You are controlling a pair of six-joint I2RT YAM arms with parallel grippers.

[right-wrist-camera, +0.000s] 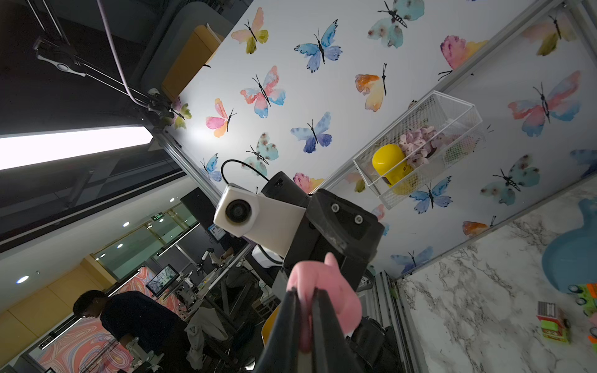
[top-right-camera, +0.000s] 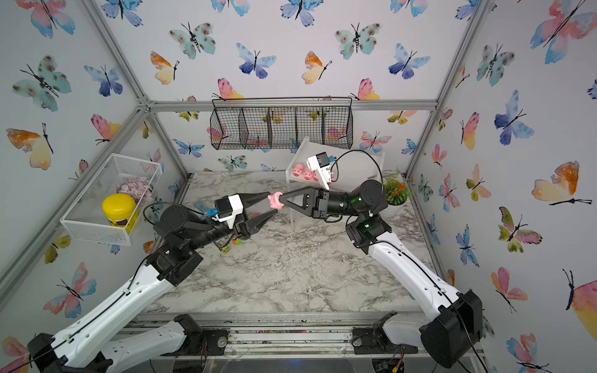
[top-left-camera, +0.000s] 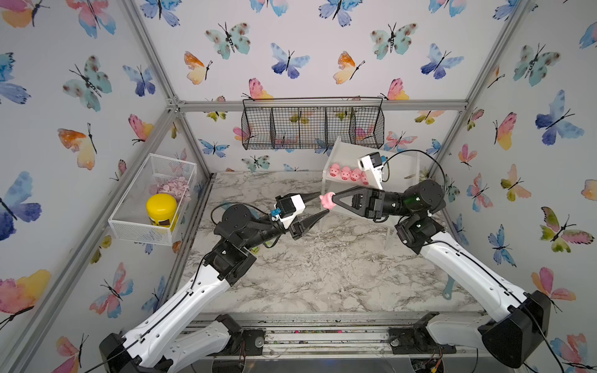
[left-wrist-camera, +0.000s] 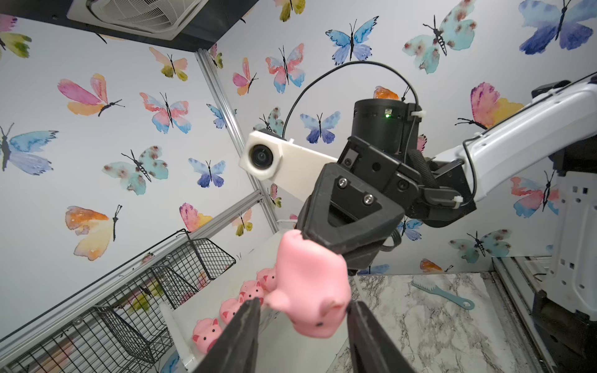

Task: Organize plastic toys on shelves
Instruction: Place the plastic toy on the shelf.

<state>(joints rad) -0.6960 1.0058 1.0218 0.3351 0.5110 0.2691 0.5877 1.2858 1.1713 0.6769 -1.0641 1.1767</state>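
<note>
right gripper [top-left-camera: 336, 197]: the jaws stand narrow and clamp the held pig [top-left-camera: 327, 201] by the end away from its snout. in the right wrist view the held pig [right-wrist-camera: 339, 290] bulges out beside the two closed-in fingers.

position of the held pig: it hangs in the air above the table [top-left-camera: 323, 274], clear of the surface, at 12 o'clock from the table centre in both top views. it is near the shelf [top-left-camera: 403, 168] and not touching it.

left gripper [top-left-camera: 323, 203]: the jaws stand partly apart and straddle the held pig, one finger on each side of its head. in the left wrist view one fingertip [left-wrist-camera: 357, 318] touches the cheek. contact at the second finger cannot be confirmed. the left gripper reaches in from 8 o'clock, the right gripper from 3 o'clock, and they meet tip to tip.

shelf: it stands on the table at 1 o'clock, behind the right gripper. a row of four pigs [top-left-camera: 345, 173] stands side by side on one of its boards. the tier cannot be determined. the right arm's wrist camera covers part of the fourth pig.

toy trucks [right-wrist-camera: 554, 326]: they stand on the table just beside the blue dish [right-wrist-camera: 571, 258]. in a top view, small bright toys show under the left arm at 9 o'clock.
</note>
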